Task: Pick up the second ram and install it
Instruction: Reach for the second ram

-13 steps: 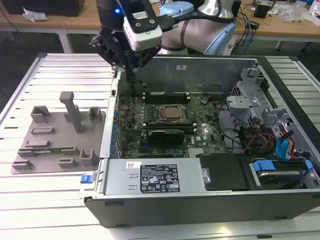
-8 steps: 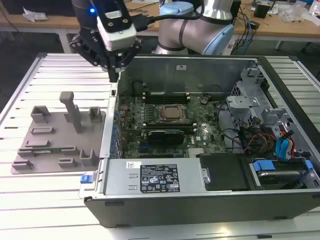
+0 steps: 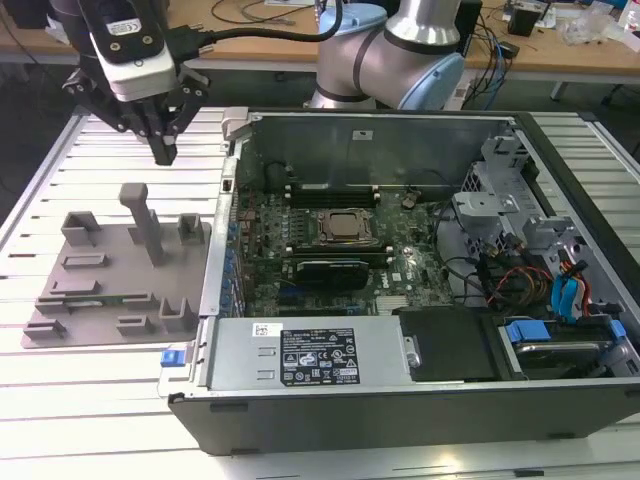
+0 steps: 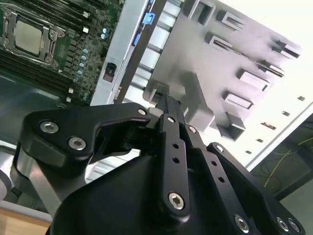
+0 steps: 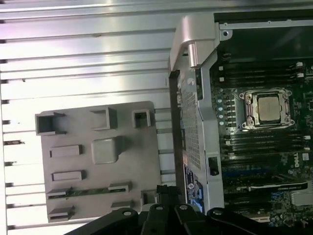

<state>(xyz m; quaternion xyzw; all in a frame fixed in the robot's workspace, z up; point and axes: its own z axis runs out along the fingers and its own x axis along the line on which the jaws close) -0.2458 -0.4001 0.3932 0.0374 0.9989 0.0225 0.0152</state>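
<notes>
The second ram [image 5: 85,192] is a thin green stick lying in a slot near one edge of the grey tray [image 5: 146,161]. That tray [image 3: 105,320] lies on the slatted table at the exterior view's left, beside the open computer case [image 3: 400,400]. My gripper [image 3: 165,152] hangs above the tray's far side with its dark fingers drawn together and nothing between them. In the first wrist view the fingertips [image 5: 164,188] sit over the tray's edge nearest the case, to one side of the ram. The second wrist view has the closed fingers [image 4: 168,105] pointing at the tray's tall post [image 4: 195,100].
The tray carries a tall post [image 3: 143,222] and several low holders. Inside the case, the motherboard holds a square processor [image 3: 342,227], with memory slots [image 3: 330,192] beside it and a black card [image 3: 322,270]. Drive bays and cables [image 3: 540,290] fill the case's right side.
</notes>
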